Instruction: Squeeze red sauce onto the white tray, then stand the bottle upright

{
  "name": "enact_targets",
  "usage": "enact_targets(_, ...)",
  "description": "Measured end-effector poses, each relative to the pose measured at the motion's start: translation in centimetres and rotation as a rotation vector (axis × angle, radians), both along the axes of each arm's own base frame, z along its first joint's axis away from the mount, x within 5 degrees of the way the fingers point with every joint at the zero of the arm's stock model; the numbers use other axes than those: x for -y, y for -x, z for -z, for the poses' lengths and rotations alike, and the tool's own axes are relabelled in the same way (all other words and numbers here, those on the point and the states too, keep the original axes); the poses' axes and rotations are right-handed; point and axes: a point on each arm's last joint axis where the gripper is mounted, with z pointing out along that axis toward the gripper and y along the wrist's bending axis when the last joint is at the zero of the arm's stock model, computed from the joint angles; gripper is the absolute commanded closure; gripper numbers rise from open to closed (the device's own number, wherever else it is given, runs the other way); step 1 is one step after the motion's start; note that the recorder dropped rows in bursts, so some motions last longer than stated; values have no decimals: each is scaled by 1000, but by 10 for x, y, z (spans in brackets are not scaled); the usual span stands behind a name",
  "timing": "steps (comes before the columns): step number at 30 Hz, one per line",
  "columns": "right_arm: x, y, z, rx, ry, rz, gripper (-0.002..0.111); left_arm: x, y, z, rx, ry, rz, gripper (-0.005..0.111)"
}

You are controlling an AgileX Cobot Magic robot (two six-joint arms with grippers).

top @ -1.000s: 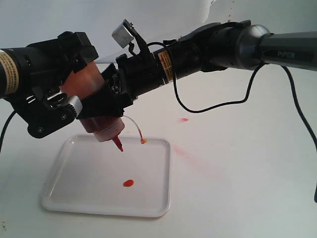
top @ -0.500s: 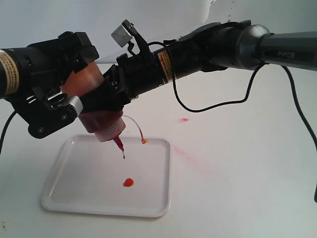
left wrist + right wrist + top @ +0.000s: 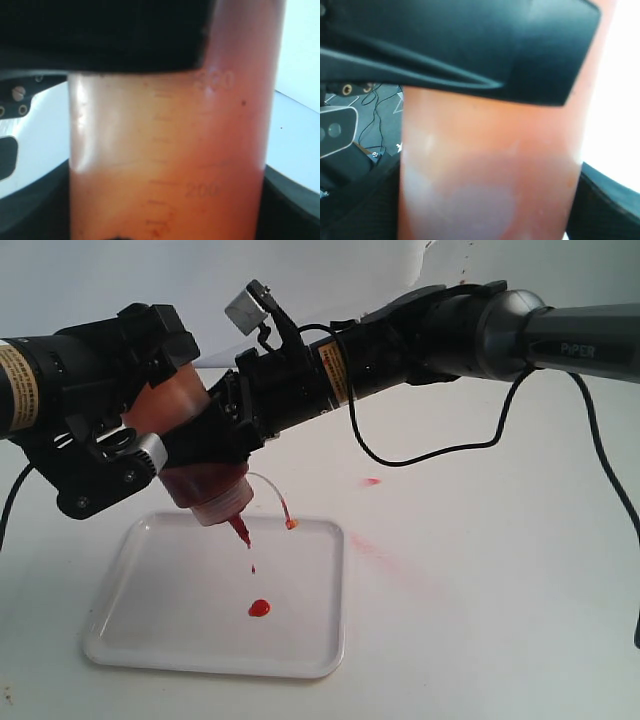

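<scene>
The bottle (image 3: 205,490) hangs tilted and upside down over the white tray (image 3: 130,640), dark red sauce pooled at its neck. Its red nozzle (image 3: 239,530) points down at the tray, and the tethered cap (image 3: 290,524) dangles beside it. My left gripper (image 3: 150,425) is shut on the bottle's upper body, and my right gripper (image 3: 220,435) is shut on it lower down, from the other side. A small drop of red sauce (image 3: 252,568) is in the air under the nozzle, above a round blob (image 3: 259,608) on the tray. The orange bottle wall fills the left wrist view (image 3: 170,160) and the right wrist view (image 3: 490,190).
Faint pink smears mark the white table right of the tray (image 3: 372,481) and near its corner (image 3: 365,545). A black cable (image 3: 430,455) loops down from the right arm. Another cable (image 3: 615,500) runs along the right edge.
The right gripper has pressed in on the bottle. A thread of sauce came out of the nozzle and has broken off into a falling drop. Both arms hold their place.
</scene>
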Motion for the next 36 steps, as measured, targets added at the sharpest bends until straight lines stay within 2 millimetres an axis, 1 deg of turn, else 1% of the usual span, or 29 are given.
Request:
enact_targets(3,0,0,0,0,0,0,107,0,0,0,0,0,0,107)
enact_targets(5,1,0,0,-1,-1,0,99,0,0,0,0,0,0,107)
enact_targets(7,3,-2,-1,-8,-9,1,84,0,0,0,-1,3,-2,107)
enact_targets(10,9,-5,-3,-21,-27,3,49,1,0,-2,3,23,3,107)
enact_targets(12,13,-7,-4,-27,-38,5,23,2,-1,-3,6,34,8,107)
enact_targets(13,15,-9,-4,-34,-43,10,14,2,0,-3,7,36,10,107)
enact_targets(14,17,-11,-5,-44,-49,21,7,2,-1,-3,6,31,7,107)
enact_targets(15,19,-12,-5,-47,-55,30,4,1,-1,-2,3,24,1,107)
enact_targets(18,24,-16,-7,-58,-69,51,3,0,-1,-1,-3,12,-10,107)
enact_targets(24,24,-17,-8,-66,-81,59,3,0,-1,-1,-3,11,-10,107)
enact_targets(26,27,-20,-8,-66,-84,69,3,0,-1,-1,-3,11,-10,107)
enact_targets(30,43,-31,-9,-64,-89,113,3,0,-1,-1,-3,11,-10,107)
enact_targets(36,81,-50,-18,-43,-100,206,3,0,-1,-1,-42,85,-51,107)
